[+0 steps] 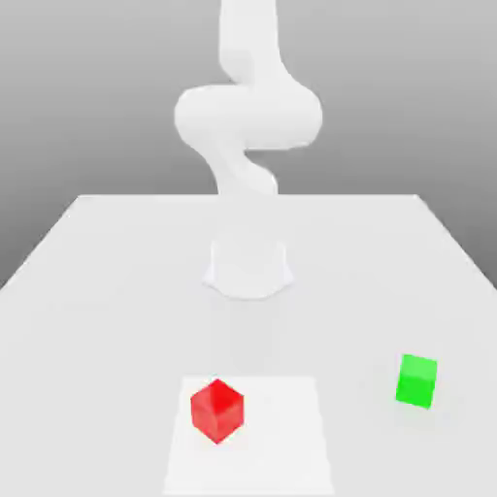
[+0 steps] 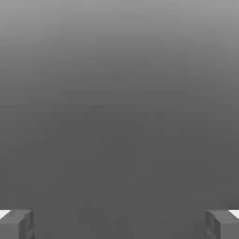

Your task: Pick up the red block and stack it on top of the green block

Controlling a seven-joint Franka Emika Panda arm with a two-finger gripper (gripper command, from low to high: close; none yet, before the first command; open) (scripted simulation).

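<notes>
The red block (image 1: 216,410) sits on a brighter white square patch (image 1: 281,447) near the front of the table, a corner turned toward the camera. The green block (image 1: 416,380) rests on the table toward the exterior view's right, well apart from the red one. In the hand view my gripper (image 2: 119,224) is open: its two grey fingertips (image 2: 16,224) stand far apart with nothing between them, facing plain grey background. The white arm (image 1: 248,116) rises from its base (image 1: 248,267) at the table's middle, behind both blocks.
The white table (image 1: 97,291) spreads wide around the arm's base, its far edge running across the exterior view behind the arm. A plain grey backdrop lies beyond it.
</notes>
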